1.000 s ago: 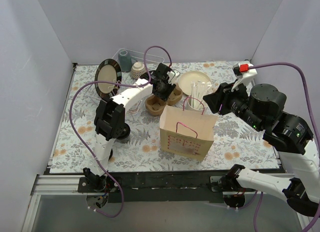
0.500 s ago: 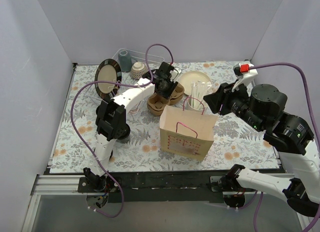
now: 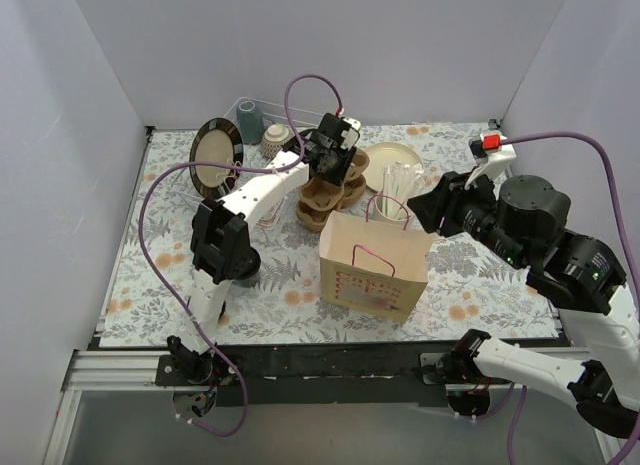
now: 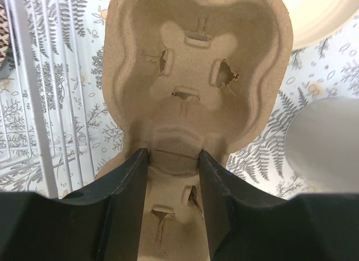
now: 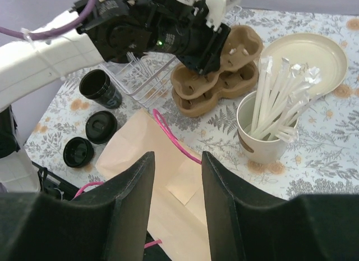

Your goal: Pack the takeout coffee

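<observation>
The paper bag (image 3: 372, 270) stands near on the worktop (image 3: 170, 285). The right claw (image 5: 176, 155) hovers over it, angled down, fingers apart and empty. The takeout coffee cups (image 5: 101, 126) sit left of the bag. Farther back, the outstretched left claw (image 4: 172, 160) is clamped on a tilted pulp cup carrier (image 4: 196, 59).

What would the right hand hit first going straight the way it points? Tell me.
Probably the paper bag: its top edge and pink handle lie right ahead of the right hand, though depth is unclear.
</observation>
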`<state>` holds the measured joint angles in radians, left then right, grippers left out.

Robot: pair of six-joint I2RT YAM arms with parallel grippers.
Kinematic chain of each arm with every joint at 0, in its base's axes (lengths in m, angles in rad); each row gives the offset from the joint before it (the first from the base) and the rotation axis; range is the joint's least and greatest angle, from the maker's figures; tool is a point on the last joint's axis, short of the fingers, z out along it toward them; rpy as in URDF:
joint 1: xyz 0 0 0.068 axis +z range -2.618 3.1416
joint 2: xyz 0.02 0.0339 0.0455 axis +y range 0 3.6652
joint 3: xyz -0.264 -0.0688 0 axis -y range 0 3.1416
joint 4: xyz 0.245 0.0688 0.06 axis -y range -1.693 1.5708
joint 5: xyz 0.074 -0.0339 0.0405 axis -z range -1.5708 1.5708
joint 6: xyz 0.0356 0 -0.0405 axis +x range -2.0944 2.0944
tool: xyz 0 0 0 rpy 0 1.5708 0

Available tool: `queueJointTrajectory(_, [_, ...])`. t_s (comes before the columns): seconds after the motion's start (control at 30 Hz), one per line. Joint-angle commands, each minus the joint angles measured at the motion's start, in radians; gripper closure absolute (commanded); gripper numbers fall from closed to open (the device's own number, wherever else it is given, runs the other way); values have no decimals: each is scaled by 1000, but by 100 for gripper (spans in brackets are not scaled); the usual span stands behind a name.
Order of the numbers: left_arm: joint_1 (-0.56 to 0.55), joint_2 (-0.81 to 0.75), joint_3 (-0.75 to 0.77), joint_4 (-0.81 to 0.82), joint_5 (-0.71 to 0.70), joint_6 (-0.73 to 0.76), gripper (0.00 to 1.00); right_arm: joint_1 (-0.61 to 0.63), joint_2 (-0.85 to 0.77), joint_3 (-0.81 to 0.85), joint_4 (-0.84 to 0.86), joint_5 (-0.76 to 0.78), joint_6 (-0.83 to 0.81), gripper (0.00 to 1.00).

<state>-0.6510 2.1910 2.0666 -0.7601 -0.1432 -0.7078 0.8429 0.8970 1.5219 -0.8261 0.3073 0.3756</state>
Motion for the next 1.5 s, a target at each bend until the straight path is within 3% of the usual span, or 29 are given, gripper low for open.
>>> queueJointTrajectory(0.0, [-4, -125, 44, 22, -41, -81, 93, 4, 17, 46, -70, 85, 95, 53])
queueJointTrajectory(0.17, [-4, -190, 26, 22, -65, -116, 92, 4, 16, 73, -215, 144, 206, 53])
queueJointTrajectory(0.4, [-4, -295, 23, 30, -29, -144, 100, 4, -4, 35, -261, -11, 282, 48])
queueJointTrajectory(0.57, [-4, -390, -5, 10, 43, -153, 100, 4, -24, -52, -349, -48, 367, 47])
queueJointTrajectory(0.9, [-4, -628, 0, -24, 293, -127, 100, 4, -13, -121, -438, -36, 364, 46])
queueJointTrajectory(1.03, [-4, -726, -81, -2, 486, -154, 100, 4, -4, -135, -459, 13, 384, 46])
queueJointTrajectory(1.13, [-4, -789, -147, 40, 618, -186, 100, 5, -27, -157, -437, 64, 384, 51])
queueJointTrajectory(1.33, [-4, -837, -211, 62, 760, -214, 100, 4, -78, -235, -300, 4, 330, 66])
queueJointTrajectory(1.47, [-4, -810, -195, 47, 815, -213, 100, 4, -96, -250, -265, 15, 301, 88])
